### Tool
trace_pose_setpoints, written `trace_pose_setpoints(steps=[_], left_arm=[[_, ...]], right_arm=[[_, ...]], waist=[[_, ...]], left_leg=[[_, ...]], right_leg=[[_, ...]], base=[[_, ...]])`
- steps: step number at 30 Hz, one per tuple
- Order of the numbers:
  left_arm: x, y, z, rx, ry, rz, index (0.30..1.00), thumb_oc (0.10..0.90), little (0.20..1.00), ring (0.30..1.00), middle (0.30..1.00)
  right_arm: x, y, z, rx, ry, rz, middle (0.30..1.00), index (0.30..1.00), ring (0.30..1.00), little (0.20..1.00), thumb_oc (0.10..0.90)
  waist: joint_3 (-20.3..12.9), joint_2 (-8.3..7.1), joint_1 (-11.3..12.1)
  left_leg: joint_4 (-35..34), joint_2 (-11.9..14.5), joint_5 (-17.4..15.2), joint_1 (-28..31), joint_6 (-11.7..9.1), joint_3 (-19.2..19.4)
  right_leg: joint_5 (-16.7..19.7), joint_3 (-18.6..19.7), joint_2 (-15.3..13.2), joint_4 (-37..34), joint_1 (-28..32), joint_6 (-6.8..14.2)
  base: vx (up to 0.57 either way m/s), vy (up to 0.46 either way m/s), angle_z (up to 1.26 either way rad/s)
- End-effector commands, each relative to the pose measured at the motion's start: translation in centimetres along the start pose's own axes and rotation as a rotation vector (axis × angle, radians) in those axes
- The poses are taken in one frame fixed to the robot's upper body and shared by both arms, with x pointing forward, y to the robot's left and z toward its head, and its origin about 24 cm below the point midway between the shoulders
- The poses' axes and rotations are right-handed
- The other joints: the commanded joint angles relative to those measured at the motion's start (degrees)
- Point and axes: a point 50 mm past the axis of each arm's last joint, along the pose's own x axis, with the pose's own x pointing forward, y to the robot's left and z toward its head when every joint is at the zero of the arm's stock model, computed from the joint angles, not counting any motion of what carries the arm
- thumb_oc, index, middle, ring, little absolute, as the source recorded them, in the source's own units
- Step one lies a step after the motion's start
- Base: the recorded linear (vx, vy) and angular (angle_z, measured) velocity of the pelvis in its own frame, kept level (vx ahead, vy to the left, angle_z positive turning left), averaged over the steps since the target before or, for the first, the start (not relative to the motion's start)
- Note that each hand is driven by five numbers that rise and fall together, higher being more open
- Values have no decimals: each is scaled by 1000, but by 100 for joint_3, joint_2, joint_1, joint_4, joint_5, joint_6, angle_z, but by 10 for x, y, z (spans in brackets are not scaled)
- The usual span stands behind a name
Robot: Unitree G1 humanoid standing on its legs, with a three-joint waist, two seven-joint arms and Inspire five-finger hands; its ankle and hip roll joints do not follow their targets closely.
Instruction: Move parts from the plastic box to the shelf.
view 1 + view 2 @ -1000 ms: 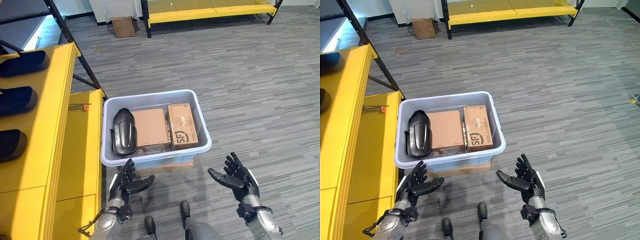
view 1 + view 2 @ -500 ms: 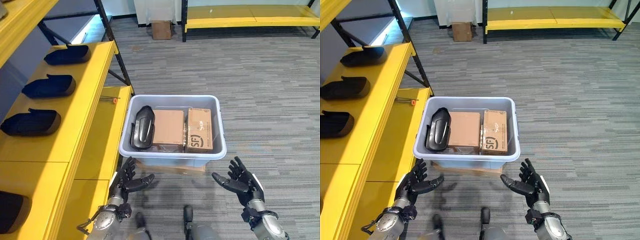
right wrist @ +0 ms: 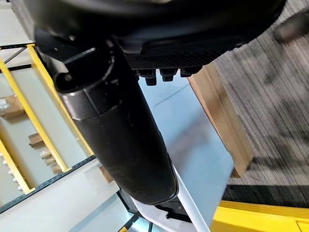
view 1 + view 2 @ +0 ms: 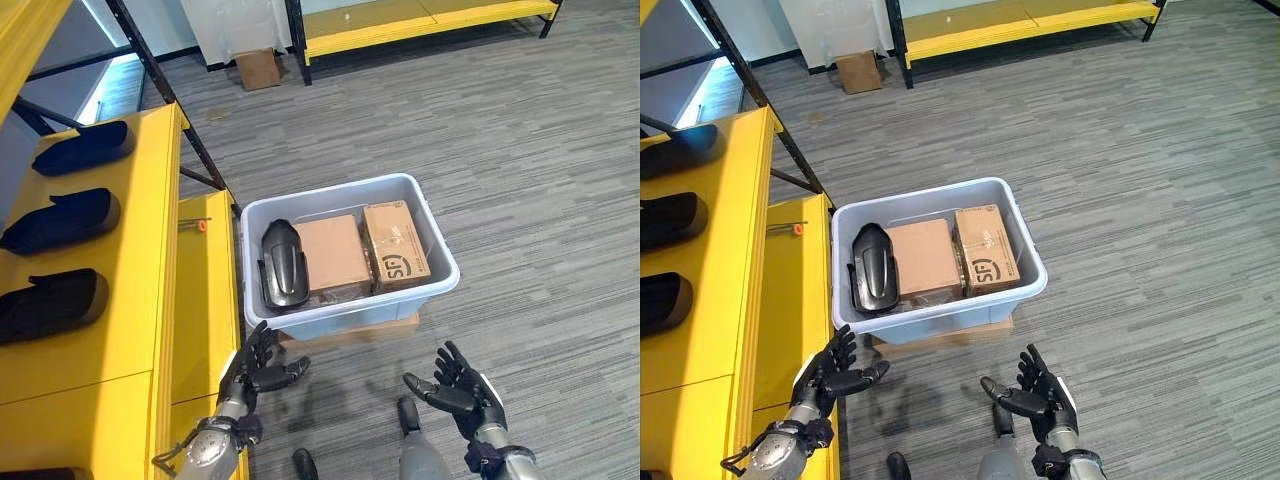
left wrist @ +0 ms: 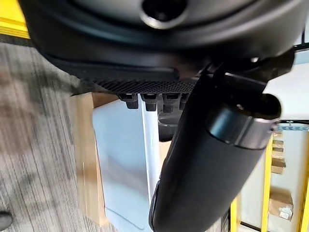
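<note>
The box (image 4: 345, 322) sat on the grey floor (image 4: 520, 180), on top of a flat brown board (image 4: 350, 331) that stuck out under its near side. Inside the box lay one black part (image 4: 279, 263) at the end close to the shelf (image 4: 200, 300). Beside that part lay a plain brown carton (image 4: 331, 252), and past it, at the end of the box far from the shelf, a second carton (image 4: 395, 243) with print on top. The two cartons touched each other.

My left hand (image 4: 258, 368) was in the air just in front of the box, near the corner by the shelf. Its fingers were spread out and straight, and it held nothing. My right hand (image 4: 455, 390) was also in front of the box, toward the far-from-shelf end and a bit further back from it. Its fingers were spread wide too, palm turned in, and it held nothing.

The yellow shelf stood right beside the box. On its upper level lay four more black parts (image 4: 60, 212) in a row, well apart from the box. A small orange-tipped thing (image 4: 198, 225) lay on the lower level, near the box's back corner.

Far behind the box stood a small brown carton (image 4: 259, 68) next to a low yellow rack (image 4: 420, 20).
</note>
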Motion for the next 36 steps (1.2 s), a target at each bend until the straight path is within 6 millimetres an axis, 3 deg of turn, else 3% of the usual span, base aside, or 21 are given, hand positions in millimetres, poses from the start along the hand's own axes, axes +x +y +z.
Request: trace_pose_setpoints(steps=[1, 5, 8, 10, 11, 14, 15, 19, 21, 22, 30, 36], left_arm=[[5, 1, 46, 39, -218, -42, 1000, 900, 1000, 1000, 1000], [6, -1, 46, 43, -216, -58, 1000, 900, 1000, 1000, 1000], [6, -1, 46, 43, -216, -58, 1000, 900, 1000, 1000, 1000], [6, -2, 47, 54, -214, -95, 1000, 900, 1000, 1000, 1000], [7, -4, 47, 55, -215, -110, 1000, 900, 1000, 1000, 1000], [7, -5, 49, 51, -222, -123, 1000, 900, 1000, 1000, 1000], [9, -7, 52, 58, -226, -140, 1000, 900, 1000, 1000, 1000], [9, -12, 58, 61, -243, -185, 1000, 900, 1000, 1000, 1000], [9, -13, 60, 63, -250, -193, 1000, 900, 1000, 1000, 1000], [9, -16, 65, 73, -258, -221, 1000, 900, 1000, 1000, 1000], [12, -23, 82, 106, -318, -260, 1000, 900, 1000, 1000, 1000], [14, -24, 94, 107, -366, -254, 1000, 900, 1000, 1000, 1000]], right_arm=[[10, 8, 64, -115, -296, 65, 1000, 1000, 1000, 1000, 900], [9, 5, 95, -289, -417, 47, 1000, 1000, 1000, 1000, 900], [9, 5, 95, -289, -417, 47, 1000, 1000, 1000, 1000, 900], [10, 1, 143, -533, -579, -2, 1000, 1000, 1000, 1000, 900], [12, 1, 157, -607, -616, -16, 1000, 1000, 1000, 1000, 900], [16, 3, 173, -662, -667, -31, 1000, 1000, 1000, 1000, 900], [22, 9, 201, -811, -734, -52, 1000, 1000, 1000, 1000, 900], [28, 29, 251, -1037, -861, -51, 1000, 1000, 1000, 1000, 900], [30, 36, 262, -1112, -876, -43, 1000, 1000, 1000, 1000, 900], [32, 48, 281, -1259, -900, -28, 1000, 1000, 1000, 1000, 900], [37, 87, 332, -1592, -946, 3, 1000, 1000, 1000, 1000, 900], [41, 109, 349, -1795, -940, 15, 1000, 1000, 1000, 1000, 900]], waist=[[-447, -203, 32], [-507, -257, 31], [-506, -257, 30], [-500, -276, 79], [-497, -275, 114], [-462, -259, 161], [-400, -247, 245], [-212, -218, 407], [-156, -194, 437], [-34, -185, 535], [471, -201, 770], [697, -182, 852]], left_leg=[[-2, 537, 373, -186, -180, -117], [-21, 563, 360, -161, -196, -126], [-21, 564, 360, -161, -196, -127], [-21, 632, 426, -174, -235, -175], [-21, 652, 451, -191, -248, -196], [-21, 677, 479, -234, -266, -224], [-21, 704, 538, -335, -292, -257], [-21, 746, 670, -567, -336, -316], [-21, 758, 704, -629, -352, -327], [-21, 771, 769, -745, -383, -358], [-21, 831, 939, -1101, -412, -436], [-21, 882, 1061, -1327, -451, -465]], right_leg=[[-896, 38, -232, 195, 613, 299], [-897, -7, -211, 129, 667, 307], [-897, -8, -211, 129, 668, 307], [-931, -57, -155, 103, 685, 291], [-931, -71, -141, 93, 684, 286], [-927, -119, -123, 90, 659, 281], [-922, -153, -106, 95, 593, 269], [-895, -223, -69, 106, 425, 233], [-892, -240, -58, 119, 372, 226], [-884, -290, -52, 148, 273, 208], [-949, -366, -7, 503, -204, 126], [-993, -393, 25, 757, -557, 96]], base=[[54, 21, -1], [39, -4, 1], [0, 0, 0], [25, -68, 1], [2, -73, 5], [-19, -37, 15], [-73, -59, 2], [-84, -43, 2], [-73, -35, 4], [-75, -45, 9], [-72, -44, 14], [-45, -38, -1]])
